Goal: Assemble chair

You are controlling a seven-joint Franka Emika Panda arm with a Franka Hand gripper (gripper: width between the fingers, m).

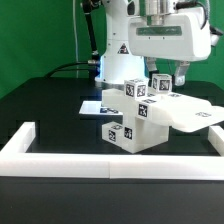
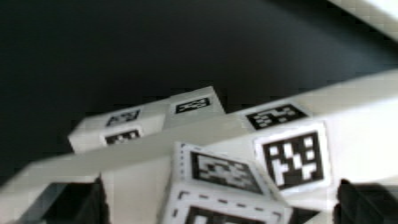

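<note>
The white rail (image 1: 110,158) is lying nearest; at twelve o'clock the chair (image 1: 140,115) is leaning, risking toppling; the gripper (image 1: 178,74), open, is hovering.

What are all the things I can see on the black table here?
chair: one, white with black-and-white square tags, partly built, middle of the table.
flat white slab: one, white, part of the chair, sticking out toward the exterior view's right.
marker board: one, white, flat on the table behind the chair.
rail: one, white, along the table's near edge.
table: one, black.
curtain: one, green, behind.
gripper: one, above the chair; open.
</note>
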